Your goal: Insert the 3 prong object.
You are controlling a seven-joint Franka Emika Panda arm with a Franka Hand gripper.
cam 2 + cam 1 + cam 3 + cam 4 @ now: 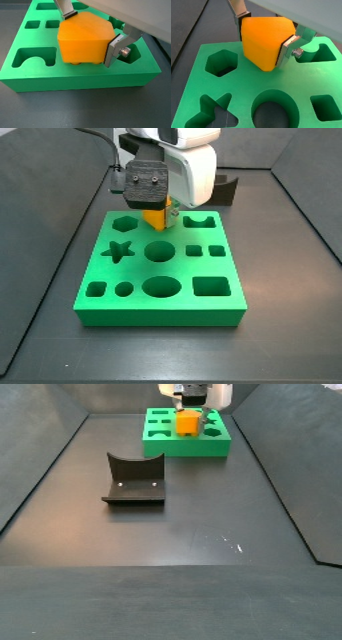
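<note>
The 3 prong object (264,42) is a bright orange block with short pegs just showing under it in a wrist view (80,40). My gripper (266,36) is shut on it, one silver finger (290,48) on each side. It hangs just above the green board (251,85), near the board's far edge between the hexagon hole (222,63) and an arch-shaped hole (319,53). In a side view the gripper (156,210) holds the orange piece (158,218) over the board's back row. It also shows in a side view (189,422).
The green board (134,278) has star, round, oval and square holes. The dark fixture (132,480) stands on the dark floor, well away from the board. Dark walls bound the floor.
</note>
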